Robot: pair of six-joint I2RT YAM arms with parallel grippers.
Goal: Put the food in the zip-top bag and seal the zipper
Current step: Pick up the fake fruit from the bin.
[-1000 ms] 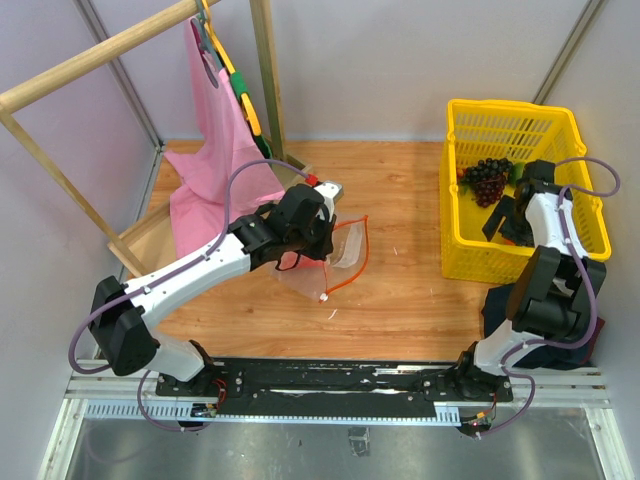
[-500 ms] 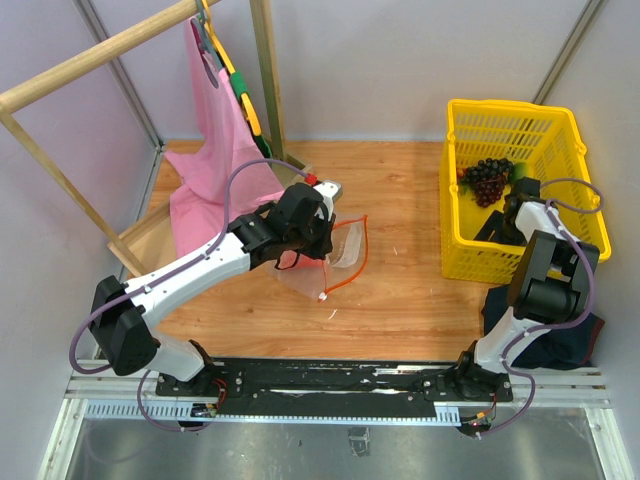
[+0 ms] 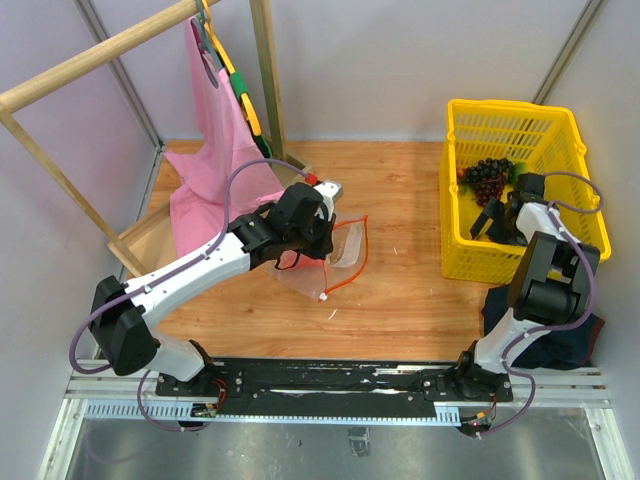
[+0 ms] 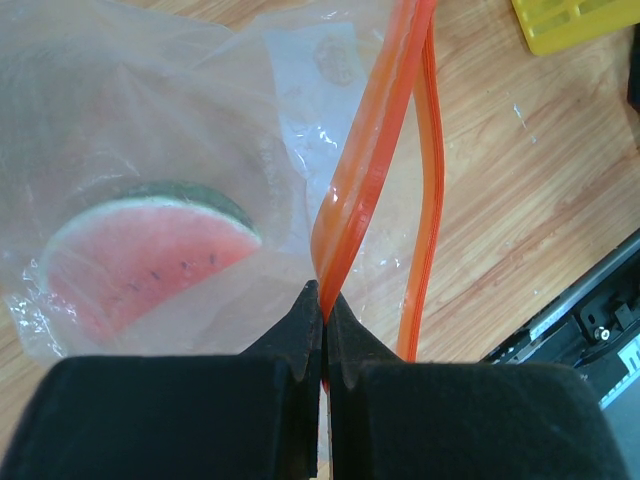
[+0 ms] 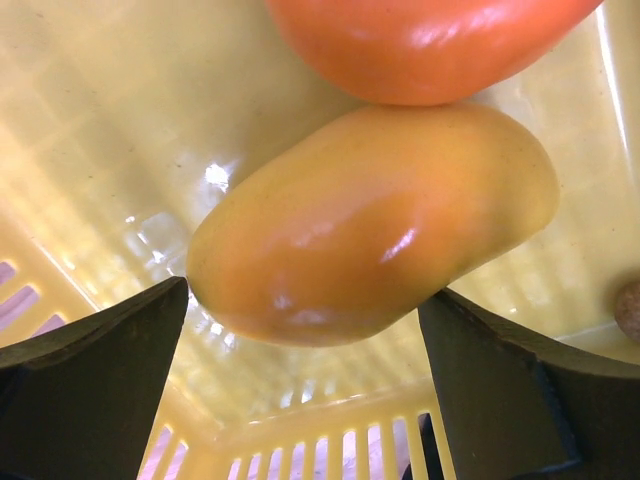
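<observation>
The clear zip-top bag [image 3: 346, 248] lies on the table with the watermelon slice [image 4: 150, 250] inside it. My left gripper [image 4: 325, 310] is shut on the orange-red zipper [image 4: 372, 150] at the bag's mouth and holds one side of it up; in the top view the left gripper [image 3: 322, 238] is over the middle of the bag. The white slider [image 3: 323, 298] is at the strip's near end. My right gripper [image 5: 305, 295] is open inside the yellow basket [image 3: 470, 262], its fingers on either side of the yellow-orange mango [image 5: 380, 220]. The orange persimmon [image 5: 430, 40] touches the mango. The grape bunch [image 3: 485, 180] lies in the basket.
A pink cloth [image 3: 215, 150] hangs from a wooden rack [image 3: 90, 62] at the back left and drapes onto the table. A dark cloth [image 3: 578, 338] lies at the right, near the right arm's base. The basket walls close in around the right gripper.
My right gripper has gone lower into the basket and toward its left side, down to the mango. The left arm and the bag have not moved.
</observation>
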